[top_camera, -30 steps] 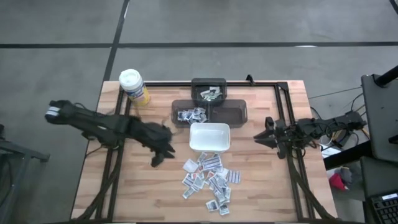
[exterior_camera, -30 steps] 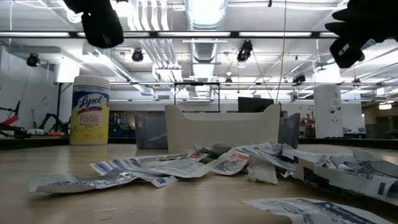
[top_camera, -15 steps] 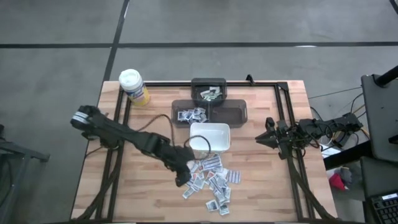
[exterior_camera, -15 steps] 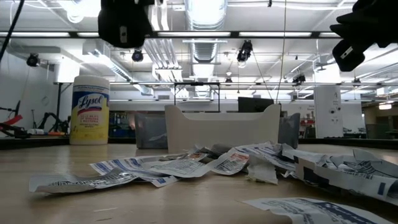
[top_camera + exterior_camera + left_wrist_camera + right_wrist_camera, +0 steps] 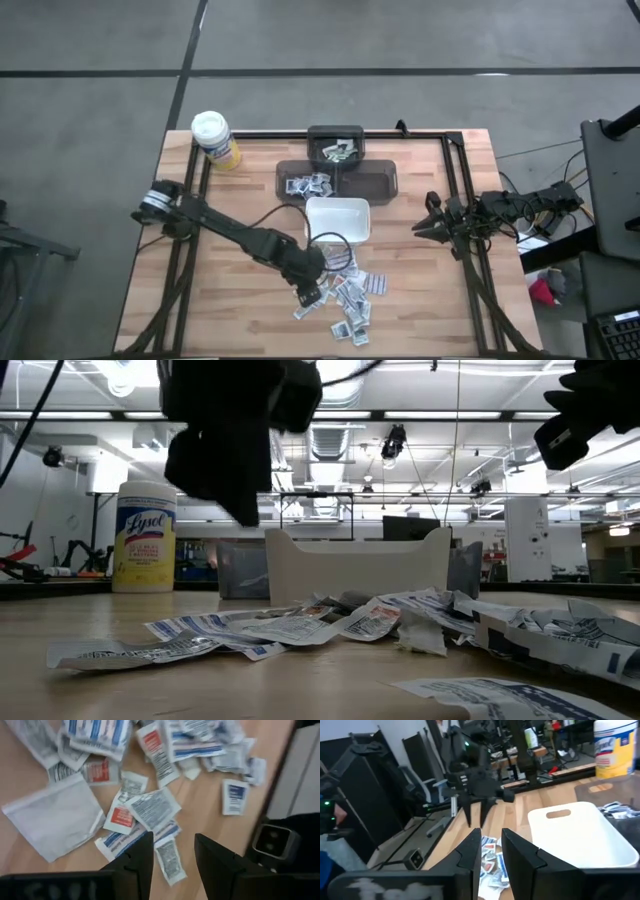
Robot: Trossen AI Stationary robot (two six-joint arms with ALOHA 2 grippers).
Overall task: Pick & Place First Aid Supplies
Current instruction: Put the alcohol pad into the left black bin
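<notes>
The first aid supplies, small white and grey packets (image 5: 342,288), lie in a loose pile on the wooden table in front of the white dish (image 5: 337,222). In the left wrist view they spread out below the fingers as flat packets (image 5: 150,810) with blue or red print. My left gripper (image 5: 311,292) hangs open above the pile's left part, pointing steeply down, with nothing between its fingers (image 5: 172,857). In the low view it hovers clear of the packets (image 5: 228,470). My right gripper (image 5: 424,229) waits at the table's right side, level, open and empty (image 5: 491,847).
Dark trays (image 5: 337,172) behind the dish hold more packets. A yellow canister with a white lid (image 5: 214,139) stands at the far left corner. A black frame (image 5: 455,150) runs along the table's edges. Bare wood lies at the near left (image 5: 200,300).
My left gripper has swung from the table's left side toward the right and near edge, sinking and rolling as it went, and now hangs over the packet pile. The packets have not moved.
</notes>
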